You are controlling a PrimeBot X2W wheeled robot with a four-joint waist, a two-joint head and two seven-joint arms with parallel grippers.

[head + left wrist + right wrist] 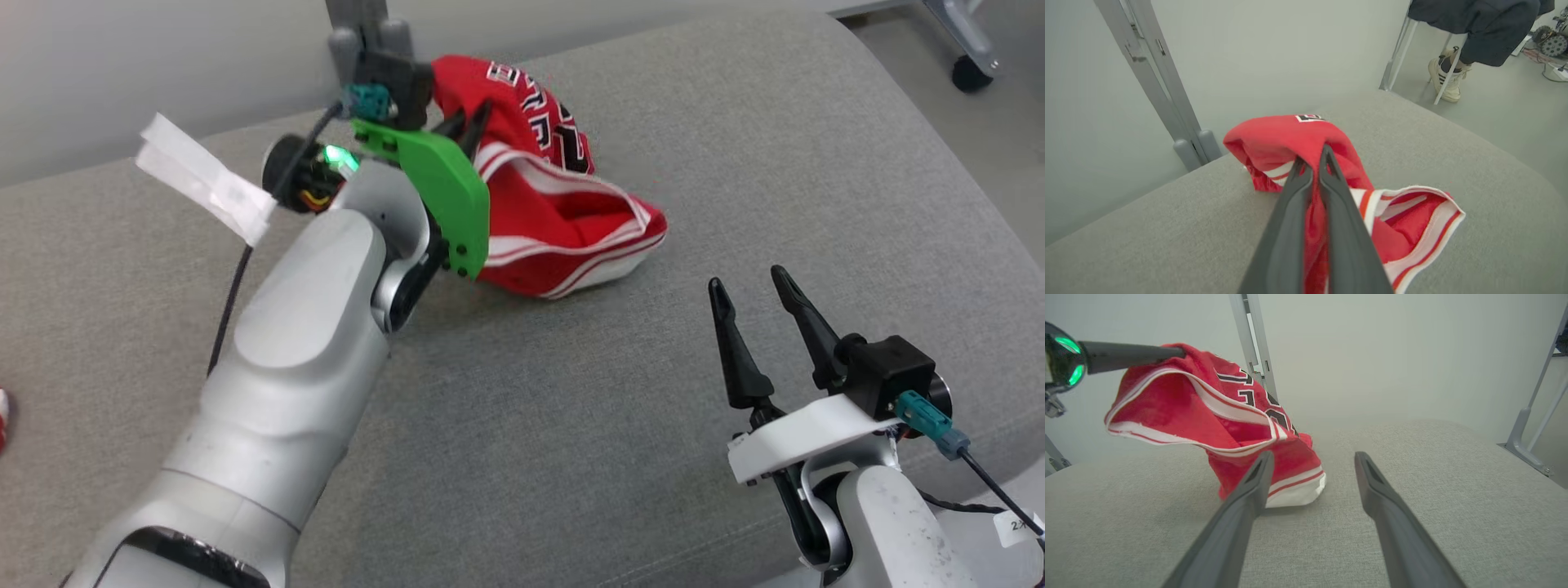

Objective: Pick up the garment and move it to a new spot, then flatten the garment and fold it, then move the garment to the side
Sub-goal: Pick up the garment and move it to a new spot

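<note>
The garment [555, 212] is a red jersey with white trim and black-and-white lettering, bunched on the grey cushion [620, 457]. My left gripper [469, 122] is shut on a fold of its upper part, lifting that part while the lower hem still rests on the cushion. In the left wrist view the two fingers meet at their tips [1312, 157] with the garment [1274, 139] pinched between them. My right gripper [747, 282] stands open at the lower right, apart from the garment, nothing between its fingers [1251, 486]. The right wrist view shows the garment [1216, 416] hanging from the left gripper's fingers [1131, 355].
A white paper tag [204, 175] hangs off the left wrist. Grey metal frame posts [1163, 81] stand behind the cushion. A person's foot in a pale shoe [1447, 79] is on the floor beyond the cushion's far edge. A castor wheel [971, 72] sits at the upper right.
</note>
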